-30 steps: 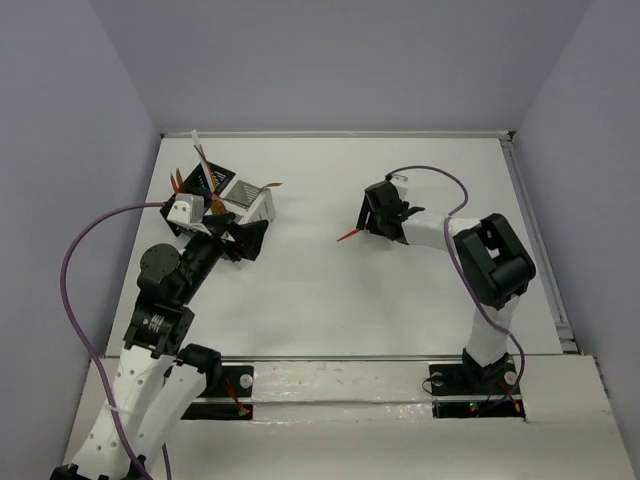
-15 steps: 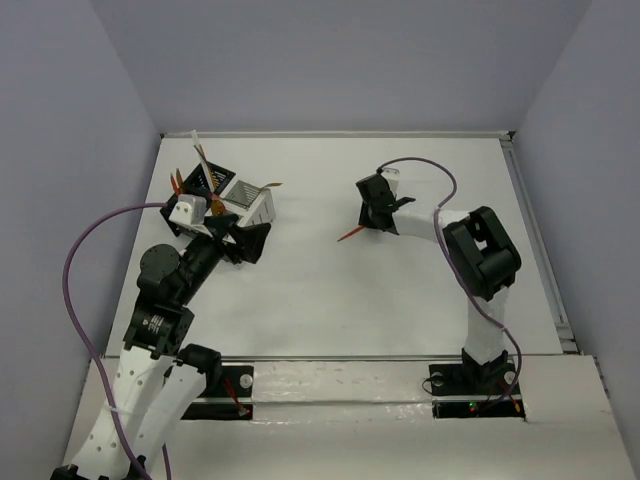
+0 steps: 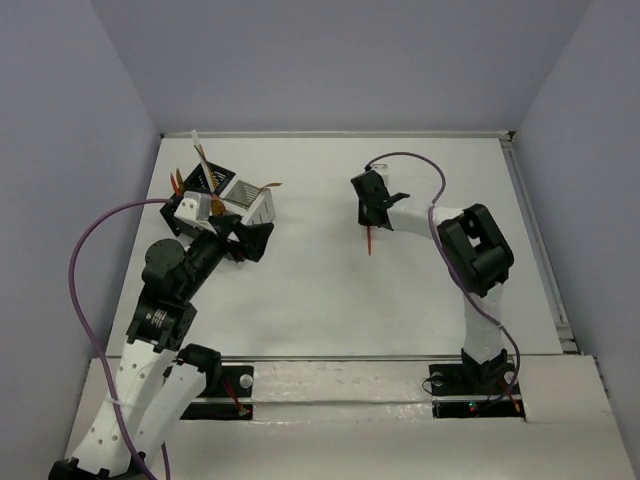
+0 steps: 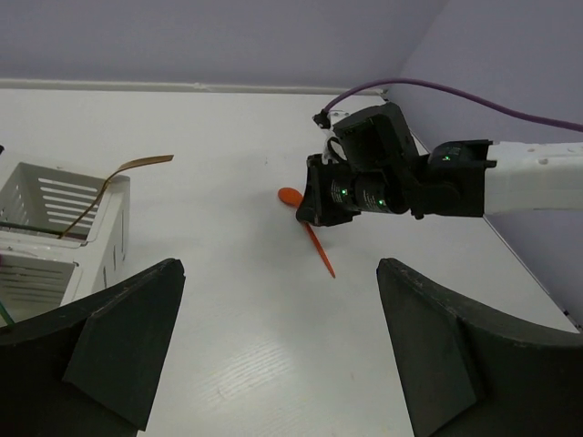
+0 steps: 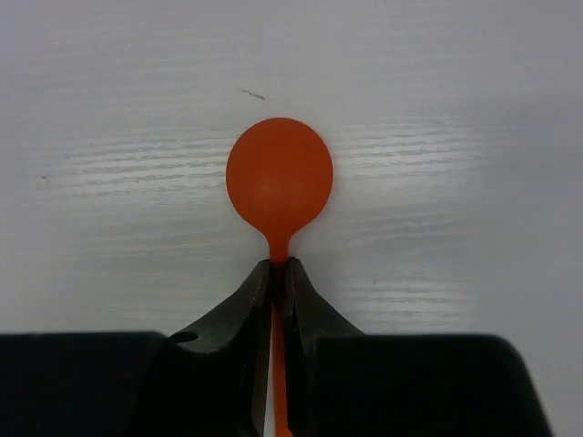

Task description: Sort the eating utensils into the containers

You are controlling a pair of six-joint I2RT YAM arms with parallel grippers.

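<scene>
An orange-red spoon (image 5: 279,173) lies on the white table, bowl away from the right wrist camera. My right gripper (image 5: 279,266) is shut on its neck just behind the bowl. From above, the spoon's handle (image 3: 371,240) points toward the near edge under the right gripper (image 3: 372,214). The left wrist view shows the same spoon (image 4: 317,246) below the right gripper (image 4: 319,208). My left gripper (image 4: 282,364) is open and empty, just in front of the white container (image 3: 248,202). The black container (image 3: 205,181) stands behind it, with utensils (image 3: 201,157) sticking up.
A copper utensil (image 4: 137,164) leans out of the white container (image 4: 55,228) over its right rim. The table's back edge (image 3: 340,134) meets the wall. A rail (image 3: 532,230) runs along the right side. Purple cables loop from both arms.
My right gripper has closed on the spoon's neck and shifted slightly left. The spoon has swung from a diagonal to pointing at the near edge. The left arm barely moved.
</scene>
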